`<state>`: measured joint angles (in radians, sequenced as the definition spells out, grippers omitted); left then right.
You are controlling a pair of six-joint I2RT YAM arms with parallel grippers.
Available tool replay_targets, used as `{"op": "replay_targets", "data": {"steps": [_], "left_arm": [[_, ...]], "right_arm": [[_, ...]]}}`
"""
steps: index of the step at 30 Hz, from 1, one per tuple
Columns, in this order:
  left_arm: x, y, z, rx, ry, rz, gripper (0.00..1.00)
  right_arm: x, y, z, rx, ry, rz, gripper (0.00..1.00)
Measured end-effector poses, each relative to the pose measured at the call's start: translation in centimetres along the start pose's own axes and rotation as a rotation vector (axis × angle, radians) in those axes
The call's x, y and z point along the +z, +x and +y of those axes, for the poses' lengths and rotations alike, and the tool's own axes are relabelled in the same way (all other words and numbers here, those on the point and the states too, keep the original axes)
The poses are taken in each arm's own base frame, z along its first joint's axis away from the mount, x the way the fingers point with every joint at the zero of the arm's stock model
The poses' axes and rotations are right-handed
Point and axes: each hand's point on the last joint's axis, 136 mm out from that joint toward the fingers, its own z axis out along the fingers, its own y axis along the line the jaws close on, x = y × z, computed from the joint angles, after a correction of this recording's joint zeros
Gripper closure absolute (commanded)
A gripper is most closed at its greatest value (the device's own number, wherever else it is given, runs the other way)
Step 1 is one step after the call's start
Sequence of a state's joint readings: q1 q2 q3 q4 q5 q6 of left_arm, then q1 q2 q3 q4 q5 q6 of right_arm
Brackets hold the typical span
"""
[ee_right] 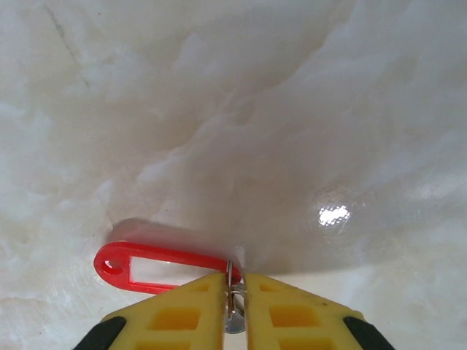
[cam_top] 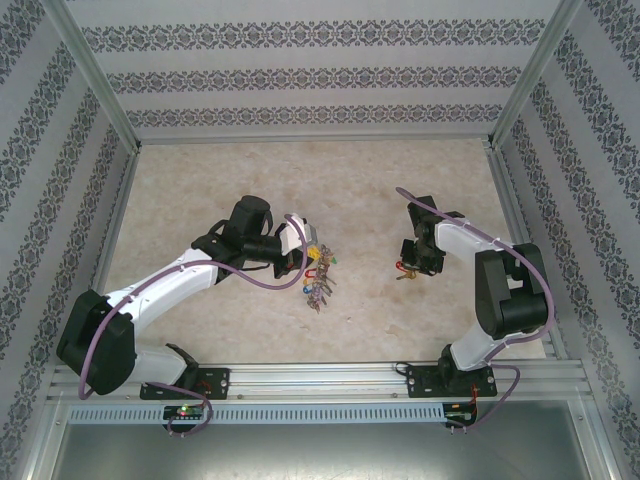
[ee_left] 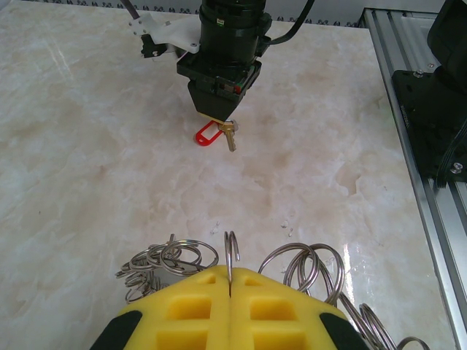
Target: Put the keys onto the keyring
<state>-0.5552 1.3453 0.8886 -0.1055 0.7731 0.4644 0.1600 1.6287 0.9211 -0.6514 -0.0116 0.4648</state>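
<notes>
1. The left fingers (ee_left: 190, 310) are pressed together on one wire loop of the keyring (ee_left: 230, 251), whose other rings hang in the air.
2. Farther, the right fingers (ee_right: 182, 306) narrowly straddle a key's ring, not yet closed on it; its red tag (ee_right: 146, 266) is low at the surface.

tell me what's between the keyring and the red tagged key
Nothing: bare table runs from the keyring to the red-tagged key, clearest in the left wrist view.
</notes>
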Motion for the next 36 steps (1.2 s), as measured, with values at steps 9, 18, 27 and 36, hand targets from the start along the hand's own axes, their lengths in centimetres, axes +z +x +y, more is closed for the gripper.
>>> {"op": "replay_targets", "data": {"steps": [9, 18, 27, 36], "left_arm": [[0.0, 0.0, 0.0, 0.0, 0.0, 0.0, 1.0], [0.0, 0.0, 0.0, 0.002, 0.0, 0.0, 1.0], [-0.2, -0.2, -0.1, 0.006, -0.002, -0.004, 1.0], [-0.2, -0.2, -0.1, 0.006, -0.002, -0.004, 1.0]], "right_arm": [[0.0, -0.3, 0.1, 0.0, -0.006, -0.012, 0.83], [0.0, -0.3, 0.1, -0.001, -0.006, -0.012, 0.89], [-1.0, -0.6, 0.5, -0.028, -0.025, -0.043, 1.0], [-9.8, -0.7, 8.2, -0.334, -0.467, -0.313, 1.0]]}}
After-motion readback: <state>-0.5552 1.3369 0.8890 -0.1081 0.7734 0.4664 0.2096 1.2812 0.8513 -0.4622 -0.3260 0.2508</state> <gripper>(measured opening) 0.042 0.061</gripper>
